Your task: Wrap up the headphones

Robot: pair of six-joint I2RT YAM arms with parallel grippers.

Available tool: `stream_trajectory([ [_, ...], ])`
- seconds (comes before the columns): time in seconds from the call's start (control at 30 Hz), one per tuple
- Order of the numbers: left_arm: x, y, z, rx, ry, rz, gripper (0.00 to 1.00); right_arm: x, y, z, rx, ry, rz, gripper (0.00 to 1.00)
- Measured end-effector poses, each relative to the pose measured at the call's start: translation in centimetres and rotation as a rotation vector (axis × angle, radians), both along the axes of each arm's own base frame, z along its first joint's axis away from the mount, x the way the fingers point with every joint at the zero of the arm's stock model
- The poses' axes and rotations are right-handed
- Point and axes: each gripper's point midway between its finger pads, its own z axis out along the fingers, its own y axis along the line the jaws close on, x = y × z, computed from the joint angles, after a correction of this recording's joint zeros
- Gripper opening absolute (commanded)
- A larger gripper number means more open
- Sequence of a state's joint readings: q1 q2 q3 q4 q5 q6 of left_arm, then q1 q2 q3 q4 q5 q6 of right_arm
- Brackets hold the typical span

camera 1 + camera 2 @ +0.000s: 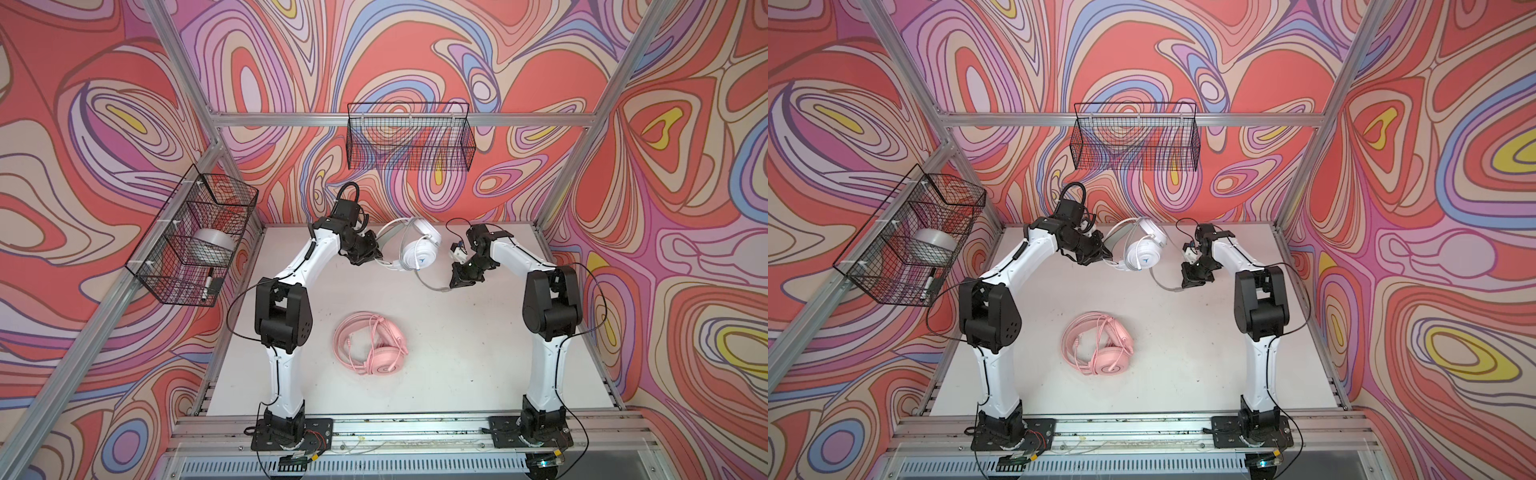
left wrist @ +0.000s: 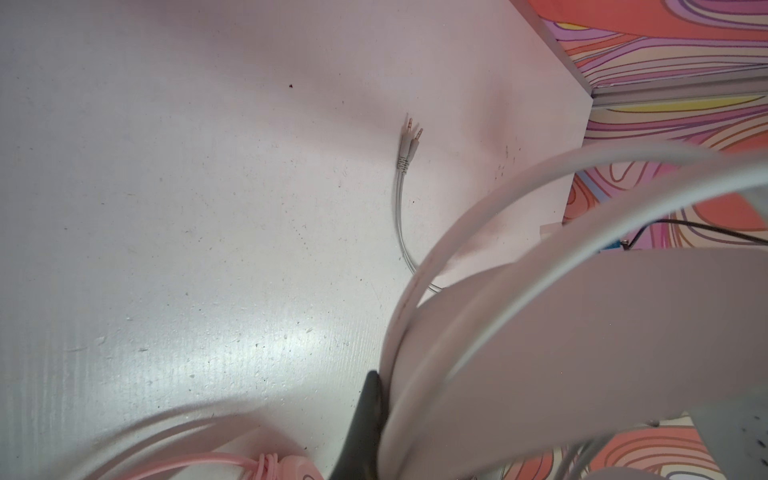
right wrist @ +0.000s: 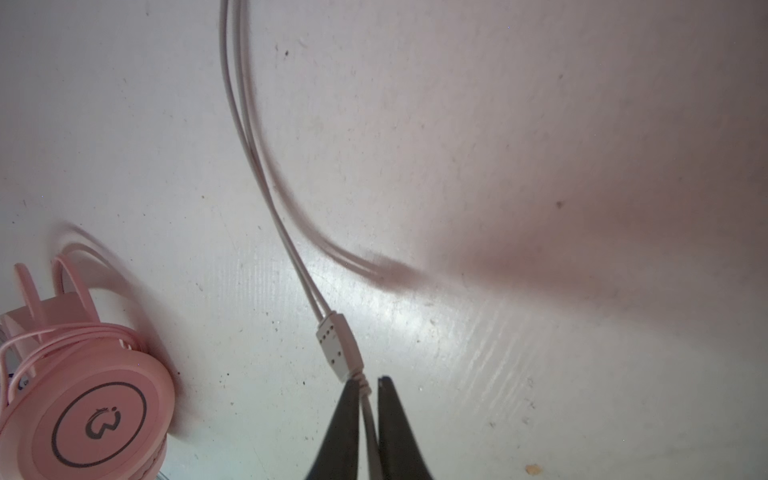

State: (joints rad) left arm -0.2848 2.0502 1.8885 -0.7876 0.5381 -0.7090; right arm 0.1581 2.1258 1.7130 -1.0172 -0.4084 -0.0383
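While left pincer [image 1: 370, 255] clamps white headset [image 1: 417, 249] band, right pincer [image 3: 369, 386] pinches grey cable [image 3: 266, 187], fingers barely apart.

No words or numbers can be read anywhere. The pink headset [image 3: 83, 399] carries a dark ring on its earcup with a small heart-like emblem inside, clearest in the right wrist view. The white headset [image 1: 419, 249] has a small blue angular mark on its earcup in both top views, too small to read as a letter or brand.
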Motion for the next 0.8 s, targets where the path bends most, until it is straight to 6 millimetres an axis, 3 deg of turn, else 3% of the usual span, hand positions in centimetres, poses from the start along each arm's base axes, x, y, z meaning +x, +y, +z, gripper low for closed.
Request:
stream_trajectory([
  [0.1,0.0,-0.2,-0.7,0.003,0.015,-0.002,0.0,0.5,0.2,0.2,0.013,-0.02,-0.026,0.29],
  [0.3,0.5,-0.3,-1.2,0.005,0.02,-0.001,0.0,-1.2,0.2,0.9,0.046,-0.043,-0.081,0.28],
  [0.57,1.0,-0.5,-0.5,-0.003,0.004,0.005,0.0,-4.7,0.6,5.4,0.176,-0.182,-0.175,0.28],
  [0.7,1.1,-0.5,-0.6,-0.003,0.007,0.009,0.0,-5.5,1.7,7.3,0.291,-0.275,-0.212,0.22],
  [0.8,1.2,-0.4,-0.9,-0.001,0.014,0.017,0.0,-5.7,2.8,7.1,0.351,-0.312,-0.254,0.03],
])
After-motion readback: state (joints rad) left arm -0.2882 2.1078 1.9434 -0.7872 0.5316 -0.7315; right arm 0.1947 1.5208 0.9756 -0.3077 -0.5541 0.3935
